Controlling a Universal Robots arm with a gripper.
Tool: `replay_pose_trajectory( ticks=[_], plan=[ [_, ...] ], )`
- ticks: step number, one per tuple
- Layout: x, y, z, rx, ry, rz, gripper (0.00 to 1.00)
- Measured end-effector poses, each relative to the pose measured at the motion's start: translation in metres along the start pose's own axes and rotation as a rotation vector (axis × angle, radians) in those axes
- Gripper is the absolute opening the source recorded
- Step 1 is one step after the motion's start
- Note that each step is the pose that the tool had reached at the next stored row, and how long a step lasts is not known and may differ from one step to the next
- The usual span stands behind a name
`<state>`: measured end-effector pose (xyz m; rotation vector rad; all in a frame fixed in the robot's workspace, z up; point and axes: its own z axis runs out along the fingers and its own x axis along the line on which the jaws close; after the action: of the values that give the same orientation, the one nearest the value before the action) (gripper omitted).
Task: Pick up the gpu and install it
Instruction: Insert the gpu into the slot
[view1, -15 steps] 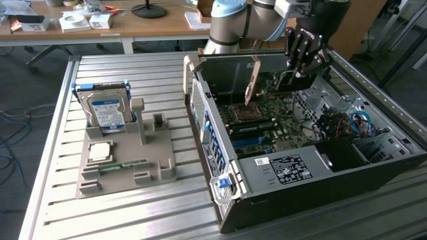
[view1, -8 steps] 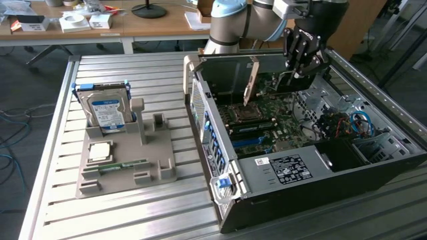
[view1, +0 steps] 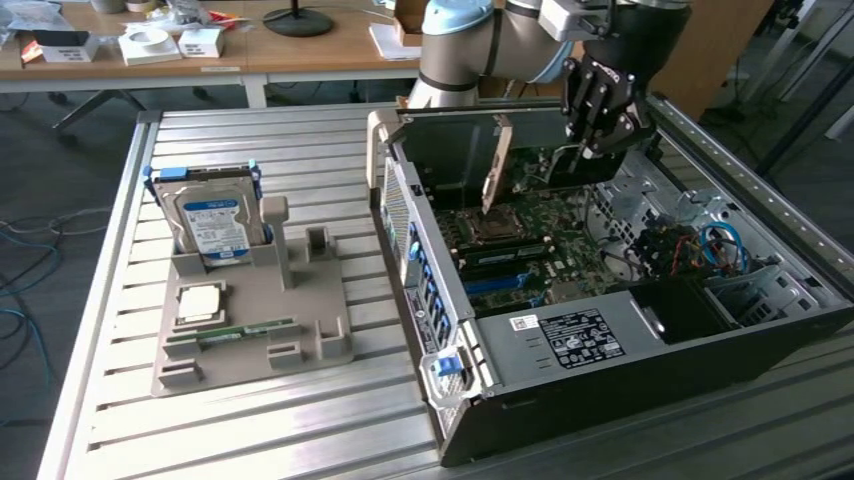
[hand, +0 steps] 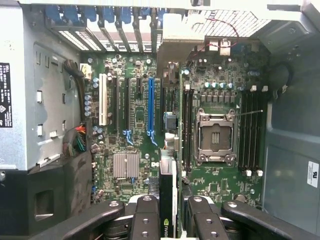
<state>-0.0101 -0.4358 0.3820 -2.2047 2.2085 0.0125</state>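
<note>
The black multi-link hand (hand: 169, 212) is clamped on the gpu (hand: 168, 185), a thin flat card seen edge-on, dark-faced with a small green logo and a long silver metal end bracket. It hangs upright over the green motherboard (hand: 215, 185) inside the open black steel computer case (view1: 641, 400) on the ribbed aluminium bench (view1: 267, 420).

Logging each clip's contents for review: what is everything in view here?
table: one, silver, slatted, under everything
PC case: one, black, open, on the table
motherboard: one, green, inside the case
gpu: one, dark edge, green logo, between the jaws over the motherboard
holder: one, grey, exterior view's left of the case
hard drive: one, silver with blue label, upright in the holder
RAM stick: one, green, lying in the holder
arm: one, pale grey, above the case
gripper: one, black, jaws shut on the gpu
</note>
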Motion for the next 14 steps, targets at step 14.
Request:
replay_pose_trajectory(
  ticks=[14],
  plan=[
    [0.0002,0.0039,0.0101,0.0,-0.0001,0.0,0.27]
  ],
)
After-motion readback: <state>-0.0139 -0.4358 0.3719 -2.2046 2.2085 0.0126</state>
